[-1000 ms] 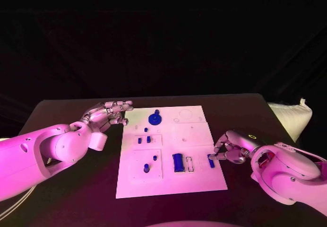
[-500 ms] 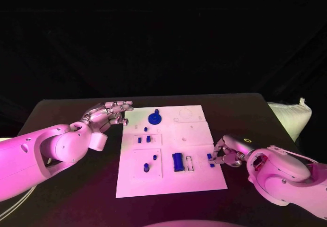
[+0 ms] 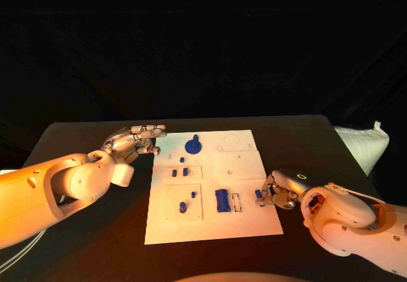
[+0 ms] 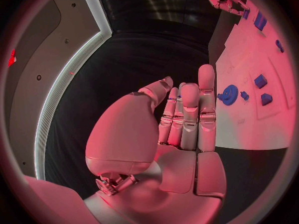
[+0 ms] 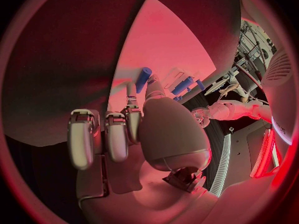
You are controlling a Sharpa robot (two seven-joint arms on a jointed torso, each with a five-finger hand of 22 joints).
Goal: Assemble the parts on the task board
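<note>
Nearest, right hand (image 3: 276,195): fingers pinching a small blue part (image 3: 259,194) at the board's (image 3: 212,226) right edge. Keep it upright and aligned over its slot (image 3: 237,204) before pressing. Farther, left hand (image 3: 134,141): fingers apart, empty, just beside the board's left edge.

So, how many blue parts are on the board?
8: round one at the far edge; five down the left side; a bar mid-board; a part in the right fingers. Others possibly hidden.
</note>
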